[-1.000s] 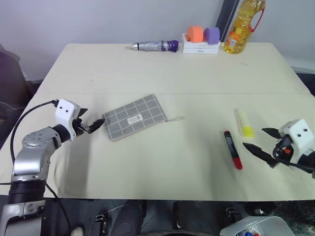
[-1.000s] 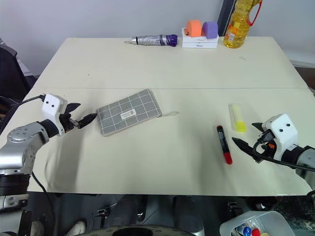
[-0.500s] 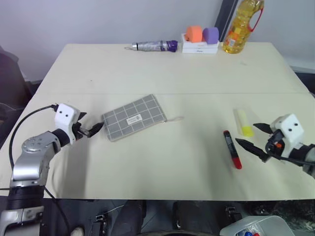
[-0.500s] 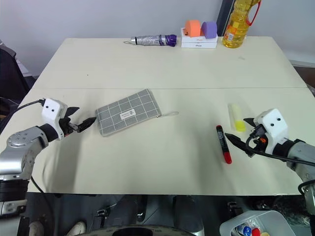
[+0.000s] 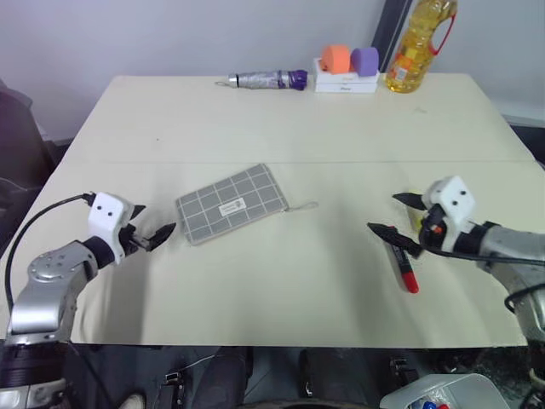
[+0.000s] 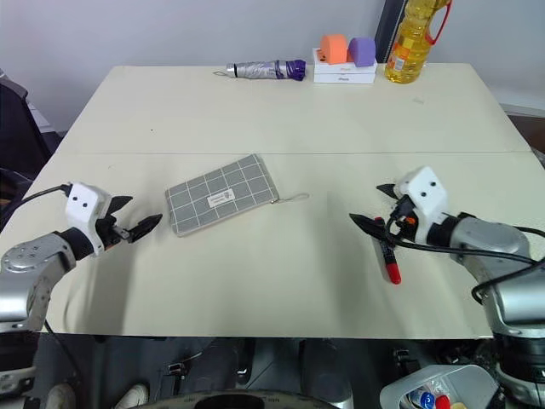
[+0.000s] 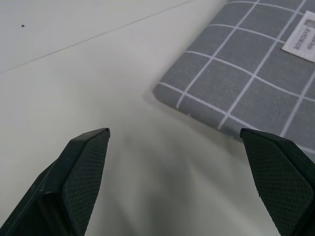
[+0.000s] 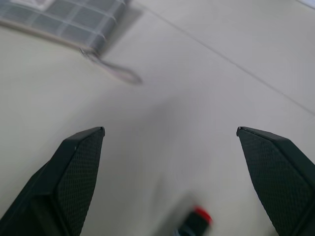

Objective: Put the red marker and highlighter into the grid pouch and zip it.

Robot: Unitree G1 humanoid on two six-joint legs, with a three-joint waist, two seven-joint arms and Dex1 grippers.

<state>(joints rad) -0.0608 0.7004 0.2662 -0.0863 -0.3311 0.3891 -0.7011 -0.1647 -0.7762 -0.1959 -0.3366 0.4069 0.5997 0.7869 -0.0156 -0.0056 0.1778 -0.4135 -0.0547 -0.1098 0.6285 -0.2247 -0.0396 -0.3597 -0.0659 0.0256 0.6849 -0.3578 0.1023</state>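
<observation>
Clearly the right gripper (image 6: 381, 207) is the one at work: its two black fingers stand wide apart and empty, poised over the black end of the red marker (image 6: 388, 253), which lies flat on the table (image 6: 281, 111) with its red end toward the near edge. To take the marker well, the robot would likely need to lower the fingers so that they straddle the slim barrel across its width and close near its middle, so that it does not pivot or roll away. The highlighter (image 5: 415, 213) lies just beyond, largely hidden behind that gripper. The right forearm reaches in from the right, angled slightly downward. Across the table, the left gripper (image 5: 151, 228) is also spread open and empty, just beside the near left corner of the grid pouch (image 6: 221, 195), not touching it.
</observation>
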